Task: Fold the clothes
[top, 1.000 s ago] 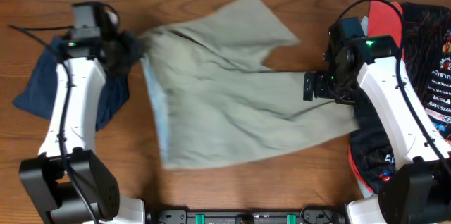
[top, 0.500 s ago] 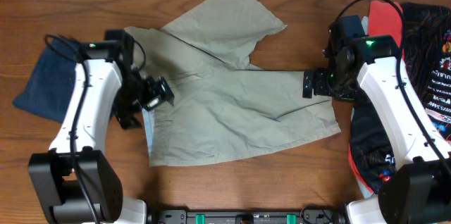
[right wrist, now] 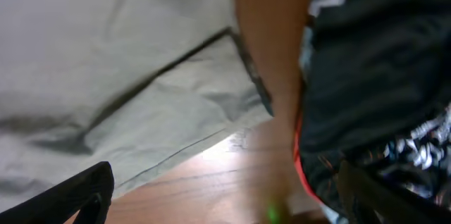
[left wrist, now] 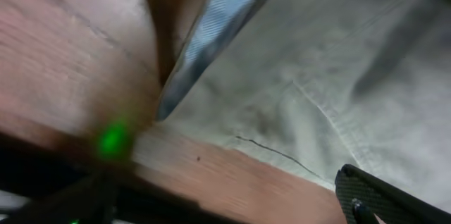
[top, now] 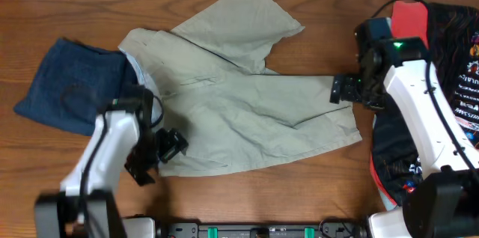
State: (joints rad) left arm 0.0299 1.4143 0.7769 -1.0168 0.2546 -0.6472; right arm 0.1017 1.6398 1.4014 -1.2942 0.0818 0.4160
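Two grippers, jaws apart, empty: left gripper (top: 169,148) by the waistband corner of the khaki shorts (top: 247,111), right gripper (top: 337,89) by the leg hem (seemingly clear; views blurred). Pinch both edges squarely.

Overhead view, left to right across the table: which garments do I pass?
In order: navy shorts → khaki shorts → pile of red and black printed garments.
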